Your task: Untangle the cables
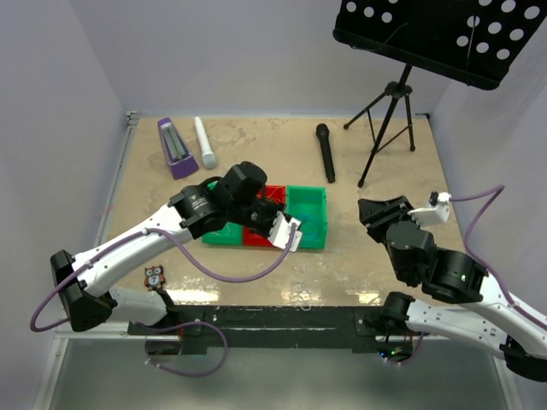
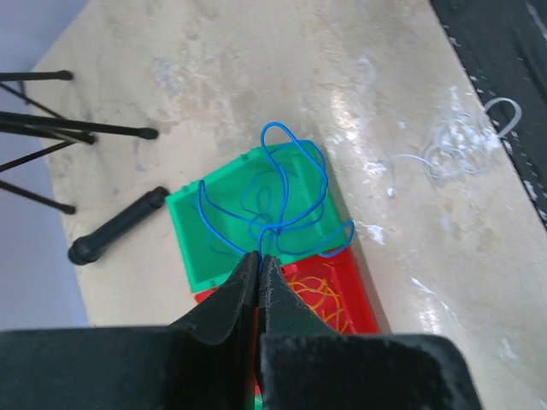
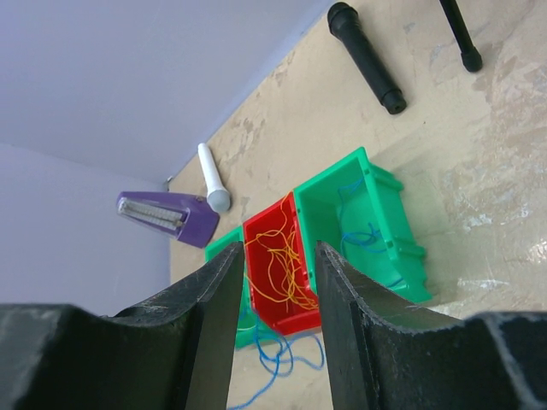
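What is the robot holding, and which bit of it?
The left gripper pinches the blue cable where its loops bunch together. The right gripper holds nothing.

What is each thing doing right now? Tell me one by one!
left gripper: jaws shut on the blue cable
blue cable: pinched, loops spread over the green bin
right gripper: jaws open, holding nothing
orange-yellow cables: heaped in the red bin
white cables: loose on the table
black microphone: lying flat on the table
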Available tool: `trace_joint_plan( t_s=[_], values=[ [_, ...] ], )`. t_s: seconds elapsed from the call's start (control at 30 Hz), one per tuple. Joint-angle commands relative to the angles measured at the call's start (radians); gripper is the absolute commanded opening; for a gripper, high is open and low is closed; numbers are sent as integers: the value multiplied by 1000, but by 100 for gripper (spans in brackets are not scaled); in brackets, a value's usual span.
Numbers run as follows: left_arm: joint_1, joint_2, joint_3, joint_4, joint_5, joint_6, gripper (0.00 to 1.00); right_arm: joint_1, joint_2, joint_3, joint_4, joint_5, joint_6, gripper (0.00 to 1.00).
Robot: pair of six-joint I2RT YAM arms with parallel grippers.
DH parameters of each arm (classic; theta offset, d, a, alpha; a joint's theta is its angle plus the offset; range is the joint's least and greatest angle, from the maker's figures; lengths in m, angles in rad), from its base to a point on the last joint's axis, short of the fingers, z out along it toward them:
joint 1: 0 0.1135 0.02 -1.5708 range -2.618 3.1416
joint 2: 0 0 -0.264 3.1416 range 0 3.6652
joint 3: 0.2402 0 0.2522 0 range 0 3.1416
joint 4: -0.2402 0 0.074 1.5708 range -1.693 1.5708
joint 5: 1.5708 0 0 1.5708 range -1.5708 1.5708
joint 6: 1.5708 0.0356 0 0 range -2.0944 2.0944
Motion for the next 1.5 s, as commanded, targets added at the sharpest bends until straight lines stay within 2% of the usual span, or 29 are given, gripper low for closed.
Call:
trace_joint_plan(
  t_s=[0.0,0.2,0.33,0.5,0.63,0.73,1.0,1.07,1.1,1.13,1.17,1.27,1.37,1.47],
  values=[
    [-4,33,16,228,-89,-152,0,2,-16,2,20,24,0,44],
    [-1,64,-77,428,-139,-243,0,2,-37,13,0,41,15,44],
    [-1,138,-91,471,-227,-284,0,2,-46,24,-6,49,15,44],
    [-1,178,-176,587,-307,-238,0,2,-53,17,-11,46,26,44],
    [-1,279,-122,548,-402,-269,0,2,-57,14,-16,46,28,44],
    [-1,357,-46,453,-411,-318,0,2,-60,14,-20,49,29,44],
    [-1,388,-50,468,-503,-364,0,2,-57,11,-16,46,29,44],
    [-1,402,-30,466,-508,-386,9,2,-53,10,-14,46,28,44],
    [-1,411,-16,459,-503,-395,24,2,-54,10,-13,44,29,44],
    [1,415,5,440,-482,-396,43,2,-53,10,-16,46,31,44],
    [1,417,28,419,-451,-393,57,2,-54,8,-17,46,31,44],
    [1,387,44,400,-400,-395,85,2,-57,10,-31,47,38,44],
    [1,316,25,370,-357,-384,98,2,-56,22,-49,58,46,44],
    [1,229,-4,333,-293,-363,100,2,-60,31,-77,73,66,44]
  ],
)
